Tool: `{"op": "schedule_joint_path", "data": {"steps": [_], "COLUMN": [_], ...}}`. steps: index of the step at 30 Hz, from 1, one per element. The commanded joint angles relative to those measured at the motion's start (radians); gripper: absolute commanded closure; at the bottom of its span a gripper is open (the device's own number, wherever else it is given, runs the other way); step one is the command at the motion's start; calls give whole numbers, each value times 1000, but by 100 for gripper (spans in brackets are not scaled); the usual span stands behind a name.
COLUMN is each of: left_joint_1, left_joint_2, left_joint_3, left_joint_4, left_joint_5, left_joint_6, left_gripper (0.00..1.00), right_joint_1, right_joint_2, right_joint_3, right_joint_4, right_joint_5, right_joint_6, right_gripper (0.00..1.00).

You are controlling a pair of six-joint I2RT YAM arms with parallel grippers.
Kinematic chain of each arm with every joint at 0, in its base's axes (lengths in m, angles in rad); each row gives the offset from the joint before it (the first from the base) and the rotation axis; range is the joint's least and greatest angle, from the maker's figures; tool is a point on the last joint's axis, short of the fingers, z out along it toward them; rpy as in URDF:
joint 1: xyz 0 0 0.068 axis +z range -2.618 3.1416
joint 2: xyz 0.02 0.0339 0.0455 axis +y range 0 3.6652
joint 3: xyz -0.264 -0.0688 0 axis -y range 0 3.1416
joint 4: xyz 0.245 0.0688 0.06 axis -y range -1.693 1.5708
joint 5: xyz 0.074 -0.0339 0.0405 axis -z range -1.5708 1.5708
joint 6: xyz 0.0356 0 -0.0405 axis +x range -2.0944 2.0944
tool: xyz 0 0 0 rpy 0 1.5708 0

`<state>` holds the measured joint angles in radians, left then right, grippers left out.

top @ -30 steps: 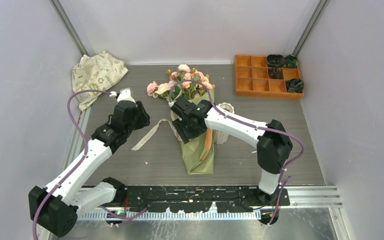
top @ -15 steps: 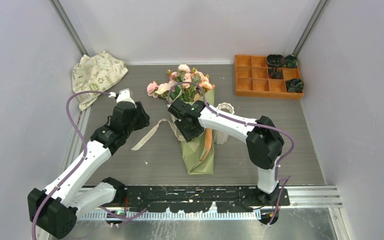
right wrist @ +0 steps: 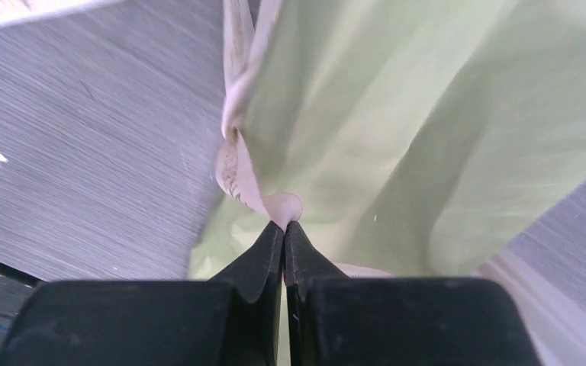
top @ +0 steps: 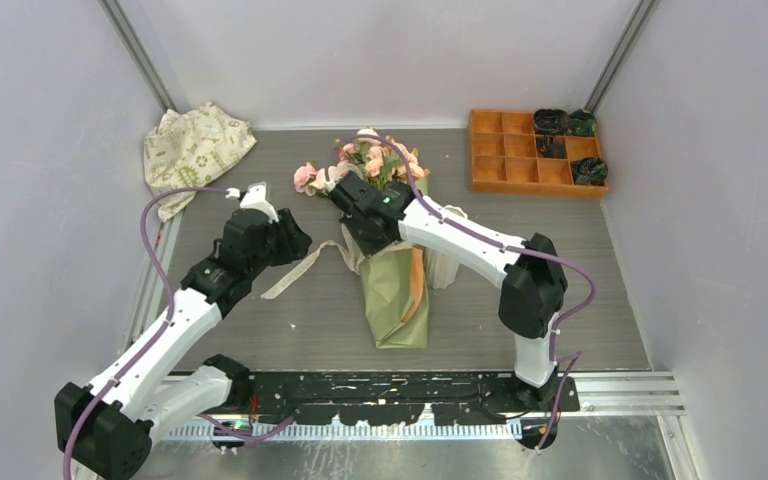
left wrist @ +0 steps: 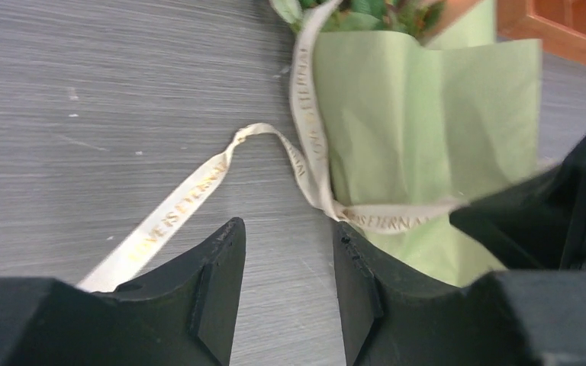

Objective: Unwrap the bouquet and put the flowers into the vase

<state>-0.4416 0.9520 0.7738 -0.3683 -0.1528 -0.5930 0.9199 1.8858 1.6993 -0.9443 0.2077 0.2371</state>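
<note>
Grey wood-grain counter [top: 580, 300]: carries every item listed. Bouquet [top: 397, 300], a cone of olive-green paper with orange lining: lies flat, mouth toward the far wall, its upper left edge against the right fingers, its body just to the right of the left fingers. Cream patterned cloth [top: 195, 150]: crumpled in the far left corner, beyond the left fingers and well apart from both pairs. Orange wooden compartment tray [top: 505, 160]: far right corner, well apart from the right fingers, with dark objects in some right-hand cells. Pink and peach flowers [top: 370, 160] with green leaves: at the cone's mouth, just beyond the right fingers. Small white ribbed ceramic vase [top: 442, 272]: upright beside the cone's right edge, across the cone from both pairs of fingers, partly hidden by the right arm. Cream ribbon [left wrist: 198, 191] with gold lettering: runs along the cone's left edge, one tail trailing over the counter past the left fingers. Left fingers [left wrist: 351, 263]: black, spread apart, holding nothing. Right fingers [right wrist: 284, 229]: pressed together, pinching a fold of ribbon.
</note>
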Motion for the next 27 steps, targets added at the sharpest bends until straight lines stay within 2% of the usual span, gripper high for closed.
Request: {"op": "schedule_joint_path", "data": {"steps": [1,6,17,23,27], "left_joint_1": [7,7,5,5,4], "left_joint_2": [-56,-33,51,91,133], "left_joint_3": [-48,-83,-99,-55,-24], "left_joint_4": [197,325,509,534,503], "left_joint_5": [219,365,505,557,526], "left_joint_6": [16,-11,-40,-21,8], "left_gripper": [52,51,47,46,45], "right_joint_1": [2,2,2,2,2], "right_joint_2": [-59,-82,-117,-97,-104], "right_joint_3": [144,236,409,462,459], "right_joint_4": [-2,8,-4,-18,-15], "right_joint_5": [39,39,56,52,39], "right_joint_6": [-6,16,3,-1,6], "right_gripper": [91,93,93,93,93]}}
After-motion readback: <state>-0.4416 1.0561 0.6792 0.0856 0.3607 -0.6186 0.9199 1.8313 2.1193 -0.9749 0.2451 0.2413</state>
